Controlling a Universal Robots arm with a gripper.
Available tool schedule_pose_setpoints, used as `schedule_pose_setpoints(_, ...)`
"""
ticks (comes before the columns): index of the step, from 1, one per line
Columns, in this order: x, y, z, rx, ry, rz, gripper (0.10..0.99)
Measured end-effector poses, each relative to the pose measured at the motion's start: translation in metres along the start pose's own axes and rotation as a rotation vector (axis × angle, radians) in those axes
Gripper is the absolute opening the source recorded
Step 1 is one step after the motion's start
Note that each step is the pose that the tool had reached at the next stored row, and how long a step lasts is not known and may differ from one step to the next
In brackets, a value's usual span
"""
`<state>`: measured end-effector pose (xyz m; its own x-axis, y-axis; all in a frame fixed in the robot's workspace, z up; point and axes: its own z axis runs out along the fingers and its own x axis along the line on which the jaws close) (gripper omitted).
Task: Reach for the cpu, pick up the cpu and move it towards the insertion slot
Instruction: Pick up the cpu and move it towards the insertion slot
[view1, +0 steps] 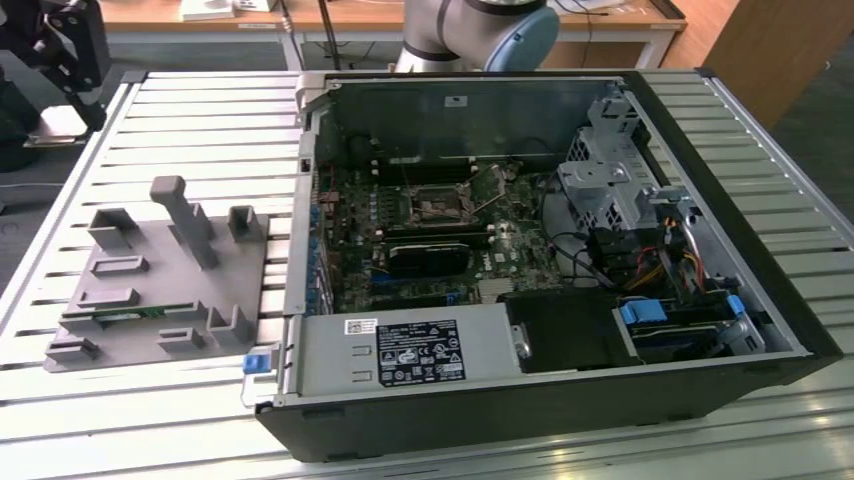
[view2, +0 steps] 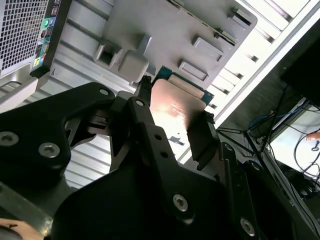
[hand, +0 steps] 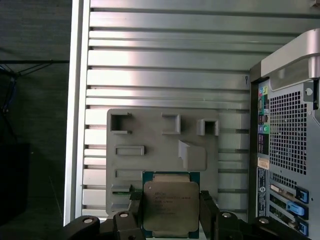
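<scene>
**Slatted bench, cpu clamped above the fixture**

Across the exterior view, a ribbed aluminium table (view1: 187, 110); on it, toward the exterior view's left, a grey fixture plate (view1: 154, 285) with upright posts and shallow pockets; in one pocket near the plate's nearer edge, a narrow green circuit strip (view1: 127, 313); just beside the plate, toward the exterior view's right, an open black computer case (view1: 534, 420), side panel off, motherboard (view1: 514, 245) laid bare; behind the case, a silver-and-blue joint of the arm (view1: 481, 35).

Near the middle of the motherboard, the insertion slot (view1: 438, 203); silvery square frame, dark centre; a long black block just below it in that view.

In both wrist views, the gripper (hand: 170, 197) closed on the cpu (hand: 171, 210); black fingers (hand: 135, 205) pressed against two opposite edges; shiny metal top plate turned toward the cameras, green rim showing around it in the first wrist view; warm glare across the plate in the second wrist view.

Held over the fixture plate, seemingly raised clear of its pockets, though any contact beneath hidden by the chip itself; green strip in its pocket just beside one finger; perforated rear panel (hand: 287, 130) of the case near, with coloured ports along it.

Outside the case, then, and well apart from the slot on the board.
</scene>
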<state>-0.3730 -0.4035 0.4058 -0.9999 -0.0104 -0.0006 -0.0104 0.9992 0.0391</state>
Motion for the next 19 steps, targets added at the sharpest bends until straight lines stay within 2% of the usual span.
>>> schedule_pose_setpoints(19,-0.0378,-0.0001,0.0002,0.000,-0.0001,0.000,0.541)
